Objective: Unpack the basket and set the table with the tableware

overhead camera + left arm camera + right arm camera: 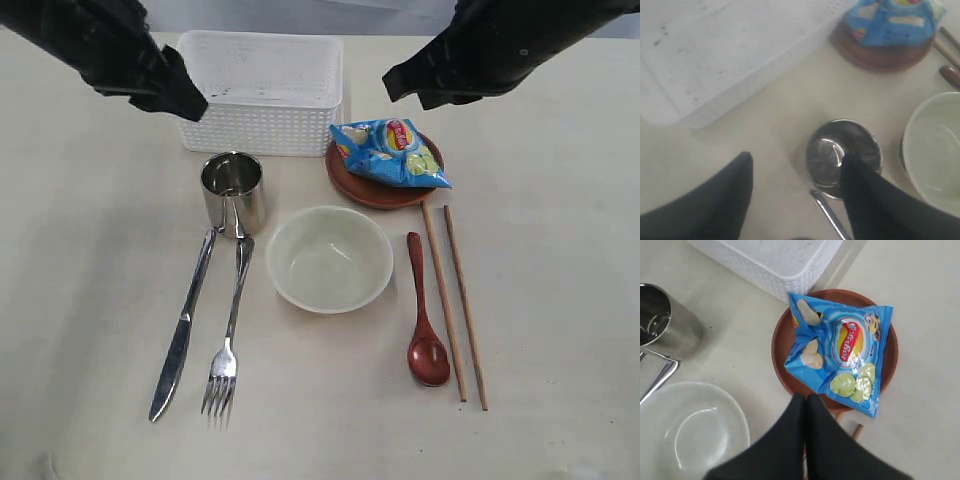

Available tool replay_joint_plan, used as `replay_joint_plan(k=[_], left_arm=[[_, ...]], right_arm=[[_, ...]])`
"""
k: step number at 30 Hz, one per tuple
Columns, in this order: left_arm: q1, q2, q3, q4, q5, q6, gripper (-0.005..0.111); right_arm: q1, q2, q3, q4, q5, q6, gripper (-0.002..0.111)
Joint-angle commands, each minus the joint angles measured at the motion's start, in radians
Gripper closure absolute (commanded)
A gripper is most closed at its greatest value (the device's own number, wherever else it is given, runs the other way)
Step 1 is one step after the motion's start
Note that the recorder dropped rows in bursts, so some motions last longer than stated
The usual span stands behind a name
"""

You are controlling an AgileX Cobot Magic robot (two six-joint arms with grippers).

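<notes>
The left hand (796,162) hangs half open and empty over the cup (233,190) at centre left. The right hand (805,402), pinched shut on nothing, hovers above the plate (362,187), and the basket (262,90) sits top centre on the table (560,300). One left finger overlaps the cup's rim in the wrist view, but a sideways swing at this height would pass well above it and the knife (183,330) and fork (228,340) handles just beside it.
</notes>
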Motion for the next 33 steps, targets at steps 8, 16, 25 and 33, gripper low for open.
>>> replay_joint_plan(k=[8,16,25,33], left_arm=[[-0.102,0.109,-0.007,0.044,-0.071,-0.046,0.052],[-0.102,0.187,-0.007,0.065,-0.118,-0.058,0.052],[-0.102,0.270,-0.012,0.065,-0.248,-0.060,0.053],[-0.102,0.270,-0.017,0.065,-0.349,-0.063,0.053]], right_arm=[[-0.005,-0.008,0.000,-0.009,-0.023,-0.026,0.109],[-0.005,-0.008,0.000,-0.005,-0.023,-0.026,0.109],[-0.005,-0.008,0.000,-0.005,-0.025,-0.035,0.109],[-0.005,-0.008,0.000,-0.005,-0.030,-0.043,0.109]])
